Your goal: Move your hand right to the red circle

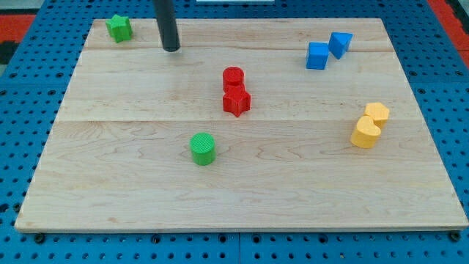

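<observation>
The red circle [233, 77] is a short red cylinder near the middle of the wooden board [132, 191]. A red star-shaped block [237, 101] touches it just below. My tip [171, 48] is the lower end of a dark rod that comes down from the view's top. It rests on the board up and to the left of the red circle, with a clear gap between them. It touches no block.
A green star-shaped block [119, 28] sits at the top left corner. A green cylinder [203, 149] stands below the middle. Two blue blocks [317, 56] [340, 44] sit at the top right. Two yellow blocks [365, 133] [377, 114] touch at the right.
</observation>
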Tool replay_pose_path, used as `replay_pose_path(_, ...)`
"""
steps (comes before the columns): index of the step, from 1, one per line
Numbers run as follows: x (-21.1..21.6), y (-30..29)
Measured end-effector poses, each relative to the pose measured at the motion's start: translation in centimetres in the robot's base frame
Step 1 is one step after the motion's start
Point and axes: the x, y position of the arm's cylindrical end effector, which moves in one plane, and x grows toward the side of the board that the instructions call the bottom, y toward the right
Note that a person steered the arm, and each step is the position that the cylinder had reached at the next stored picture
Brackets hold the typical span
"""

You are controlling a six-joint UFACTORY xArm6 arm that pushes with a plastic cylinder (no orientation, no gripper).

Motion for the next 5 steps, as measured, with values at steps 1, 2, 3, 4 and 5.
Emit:
replay_pose_path(1, 1.6, 7.2)
replay_pose_path(2, 6.5, 12.7)
replay_pose_path(3, 8.4, 14.5)
replay_pose_path(4, 8.4, 14.6)
replay_pose_path(5, 8.4, 14.6)
